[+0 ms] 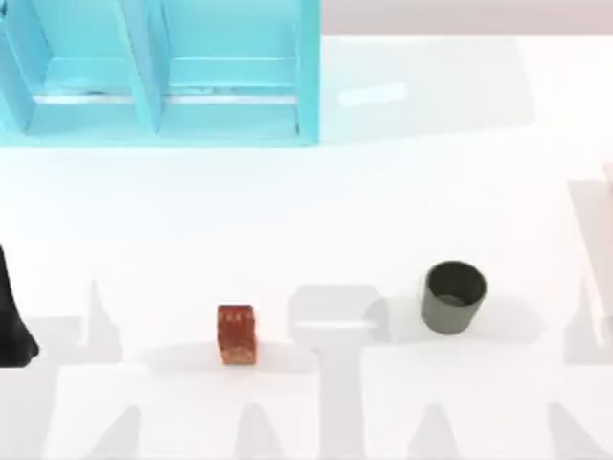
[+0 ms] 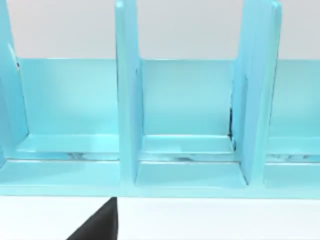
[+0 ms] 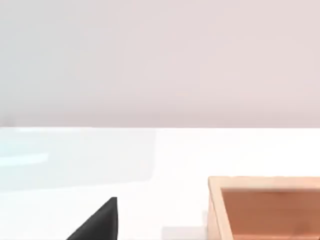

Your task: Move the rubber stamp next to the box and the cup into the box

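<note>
On the white surface (image 1: 316, 220), the rubber stamp (image 1: 237, 334) is seen near, left of centre, with the cup (image 1: 453, 297) well apart to its right and slightly farther. A wooden box (image 3: 265, 207) is shown by the right wrist view, and a turquoise rack (image 1: 163, 77) stands far left. Whether either hand is open cannot be told; the upright cup could be tipped by an off-centre grasp, or the rack mistaken for the box.

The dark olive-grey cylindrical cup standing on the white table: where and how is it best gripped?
Probably from straight above. The dark olive-grey cylindrical cup stands upright, mouth open to the top view, with no handle. One finger inside the rim and one outside would pinch its plain wall; closing across the whole body from the side looks workable too. The white table around it leaves room.
</note>
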Robot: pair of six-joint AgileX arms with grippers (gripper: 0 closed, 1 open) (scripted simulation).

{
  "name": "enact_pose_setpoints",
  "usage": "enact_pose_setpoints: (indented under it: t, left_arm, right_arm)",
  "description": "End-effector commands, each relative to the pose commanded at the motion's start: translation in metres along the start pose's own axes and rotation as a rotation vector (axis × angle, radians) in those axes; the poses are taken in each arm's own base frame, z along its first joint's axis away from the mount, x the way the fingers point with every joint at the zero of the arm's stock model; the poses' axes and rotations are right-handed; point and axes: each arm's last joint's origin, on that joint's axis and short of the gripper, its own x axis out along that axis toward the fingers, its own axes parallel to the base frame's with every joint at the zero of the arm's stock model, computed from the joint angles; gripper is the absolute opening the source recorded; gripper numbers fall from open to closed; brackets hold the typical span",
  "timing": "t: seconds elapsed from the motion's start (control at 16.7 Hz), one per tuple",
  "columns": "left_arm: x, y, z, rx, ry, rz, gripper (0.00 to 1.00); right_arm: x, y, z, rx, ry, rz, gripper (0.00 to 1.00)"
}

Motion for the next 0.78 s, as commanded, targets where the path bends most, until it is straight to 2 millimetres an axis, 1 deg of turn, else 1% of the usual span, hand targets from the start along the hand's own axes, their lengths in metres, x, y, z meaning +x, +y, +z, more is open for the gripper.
enact_pose_setpoints:
  t: [0.18, 0.36, 0.48, 0.6, 0.78]
  left_arm:
    - [0.000, 0.000, 0.000, 0.000, 0.000, 0.000, 1.00]
    - [0.000, 0.000, 0.000, 0.000, 0.000, 0.000, 1.00]
    - [0.000, 0.000, 0.000, 0.000, 0.000, 0.000, 1.00]
    - [0.000, 0.000, 0.000, 0.000, 0.000, 0.000, 1.00]
    - [0.000, 0.000, 0.000, 0.000, 0.000, 0.000, 1.00]
  right_arm:
    - [0.000, 0.000, 0.002, 0.003, 0.006, 0.003, 1.00]
    - [0.001, 0.004, 0.018, 0.034, 0.060, 0.034, 1.00]
    - [0.005, 0.008, 0.037, 0.070, 0.129, 0.069, 1.00]
    - [0.012, 0.015, 0.062, 0.111, 0.218, 0.110, 1.00]
    - [0.034, 0.032, 0.104, 0.176, 0.387, 0.173, 1.00]
